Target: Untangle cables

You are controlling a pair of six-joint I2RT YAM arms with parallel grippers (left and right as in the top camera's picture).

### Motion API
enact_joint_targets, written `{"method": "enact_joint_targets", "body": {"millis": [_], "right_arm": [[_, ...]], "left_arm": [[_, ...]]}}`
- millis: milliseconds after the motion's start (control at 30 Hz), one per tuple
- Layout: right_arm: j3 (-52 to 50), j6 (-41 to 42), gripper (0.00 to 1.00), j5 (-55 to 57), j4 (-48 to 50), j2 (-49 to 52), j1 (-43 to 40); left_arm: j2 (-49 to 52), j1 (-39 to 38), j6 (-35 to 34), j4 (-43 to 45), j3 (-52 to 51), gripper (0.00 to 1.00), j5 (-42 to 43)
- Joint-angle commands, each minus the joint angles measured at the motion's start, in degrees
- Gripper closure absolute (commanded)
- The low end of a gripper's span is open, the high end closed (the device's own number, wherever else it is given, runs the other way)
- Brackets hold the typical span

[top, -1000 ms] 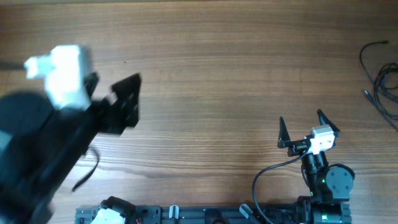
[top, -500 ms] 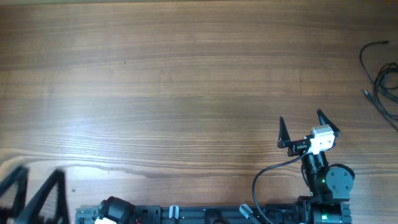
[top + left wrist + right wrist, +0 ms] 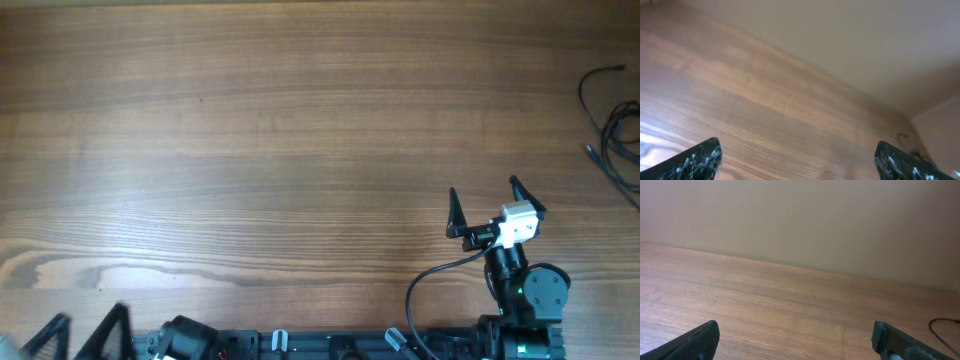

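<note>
Overhead, cables (image 3: 608, 130) on table (image 3: 300, 150) far right, right gripper (image 3: 484, 188) well apart

Overhead, soft, even, warm light falls on the wooden table (image 3: 300, 130). There are no hard shadows and the grain is crisp. A pale sheen lies across the table's near left part. At the table's near left corner the left gripper (image 3: 90, 318) is smeared and ghostly. The right gripper (image 3: 483, 188), by the table's near edge, is sharp, as are the thin cables (image 3: 612, 135) at its right edge. In the left wrist view the table is tilted and soft, with whitish glare low on the left, and the fingertips (image 3: 700, 157) are grainy and unfocused. The right wrist view is dimmer and hazy, its fingertips (image 3: 700, 339) dark silhouettes.
</note>
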Motion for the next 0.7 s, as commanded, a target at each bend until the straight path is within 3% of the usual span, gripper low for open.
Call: {"method": "enact_joint_targets", "body": {"millis": [0,333,667], "right_arm": [[-0.1,0.8,0.00,0.6,0.2,-0.9,0.4],[-0.1,0.8,0.00,0.6,0.2,-0.9,0.4],[-0.1,0.8,0.00,0.6,0.2,-0.9,0.4]], "left_arm": [[0.4,-0.2,-2.8,6.4,-9.4,0.00,-1.5],[0.4,-0.2,-2.3,33.5,-33.1,0.01,4.7],[0.3,0.0,15.8,65.3,-53.4,0.00,11.8]]}}
